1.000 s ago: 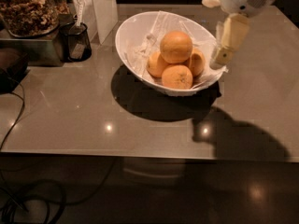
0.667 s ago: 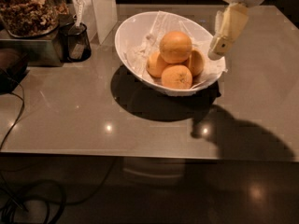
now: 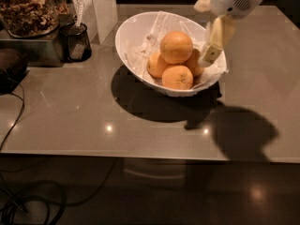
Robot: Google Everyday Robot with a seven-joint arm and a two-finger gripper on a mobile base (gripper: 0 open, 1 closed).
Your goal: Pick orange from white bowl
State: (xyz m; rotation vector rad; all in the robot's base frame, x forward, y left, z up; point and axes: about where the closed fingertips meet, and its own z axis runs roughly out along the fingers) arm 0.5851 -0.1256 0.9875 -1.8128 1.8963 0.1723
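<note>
The white bowl [image 3: 136,36] stands on the grey table, lined with crumpled white paper. Several oranges lie in it. The orange [image 3: 176,47], the largest and roundest, sits on top of the pile. Three smaller oranges lie below it at the left [image 3: 157,64], front [image 3: 177,77] and right [image 3: 194,62]. My gripper [image 3: 212,50] hangs from the white arm at the top right, over the bowl's right side, just right of the top orange and apart from it.
A small dark glass cup [image 3: 77,42] stands left of the bowl. A jar of nuts [image 3: 28,8] sits on a metal box at the far left. A white upright object [image 3: 101,8] stands behind. Cables [image 3: 14,116] trail off the left edge.
The gripper has moved left and a little down, from beside the bowl's right rim to over the bowl, closer to the top orange. The oranges have not moved.
</note>
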